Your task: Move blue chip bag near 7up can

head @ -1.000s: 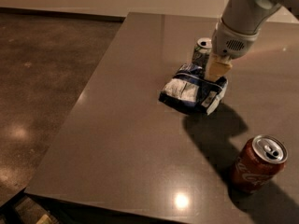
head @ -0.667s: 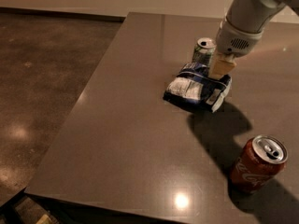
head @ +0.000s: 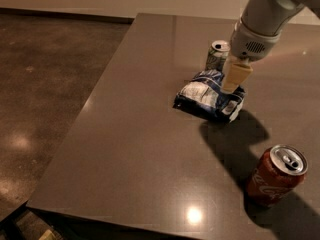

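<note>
The blue chip bag (head: pixel 207 96), crumpled dark blue foil with white label panels, lies on the dark table (head: pixel 135 134) right of centre. The 7up can (head: pixel 217 55), silver-white with green markings, stands upright just behind the bag, close to it. My gripper (head: pixel 234 80) comes down from the upper right on a grey-white arm and sits at the bag's upper right edge, touching or just above it. The arm hides part of the bag's far side.
A red cola can (head: pixel 276 175) stands upright near the table's front right. The table's left edge (head: pixel 87 104) drops to a polished concrete floor. A pale wall runs along the back.
The bag and my gripper have shifted a little to the right, closer to the 7up can, then stayed nearly still. The cans have not moved.
</note>
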Robot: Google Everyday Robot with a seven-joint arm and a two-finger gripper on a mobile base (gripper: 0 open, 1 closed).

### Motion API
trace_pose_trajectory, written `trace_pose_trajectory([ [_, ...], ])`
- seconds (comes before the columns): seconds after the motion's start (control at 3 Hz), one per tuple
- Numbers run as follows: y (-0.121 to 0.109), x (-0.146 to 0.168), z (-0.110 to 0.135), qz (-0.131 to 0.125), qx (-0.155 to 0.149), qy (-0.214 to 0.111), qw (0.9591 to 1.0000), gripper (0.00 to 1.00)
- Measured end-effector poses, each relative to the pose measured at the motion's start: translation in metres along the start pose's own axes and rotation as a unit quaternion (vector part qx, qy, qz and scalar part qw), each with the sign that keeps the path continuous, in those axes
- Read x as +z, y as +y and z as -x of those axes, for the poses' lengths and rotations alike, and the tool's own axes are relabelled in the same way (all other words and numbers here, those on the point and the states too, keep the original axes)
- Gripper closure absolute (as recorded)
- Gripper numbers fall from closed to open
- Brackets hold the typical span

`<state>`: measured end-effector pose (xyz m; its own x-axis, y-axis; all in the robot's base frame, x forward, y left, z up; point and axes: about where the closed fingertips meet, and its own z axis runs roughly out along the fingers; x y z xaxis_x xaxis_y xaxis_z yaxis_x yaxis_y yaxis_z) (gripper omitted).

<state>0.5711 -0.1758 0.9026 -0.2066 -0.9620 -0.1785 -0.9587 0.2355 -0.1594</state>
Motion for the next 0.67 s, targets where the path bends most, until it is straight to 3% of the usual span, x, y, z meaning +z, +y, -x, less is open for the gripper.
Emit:
trace_pose_trajectory([
  [0.33, -0.001, 0.0009, 0.0014, -0.002, -0.001, -0.001, 1.0, 0.0],
  [0.67, -0.0011, 0.0009, 0.0014, -0.002, -0.001, -0.001, 1.0, 0.0],
])
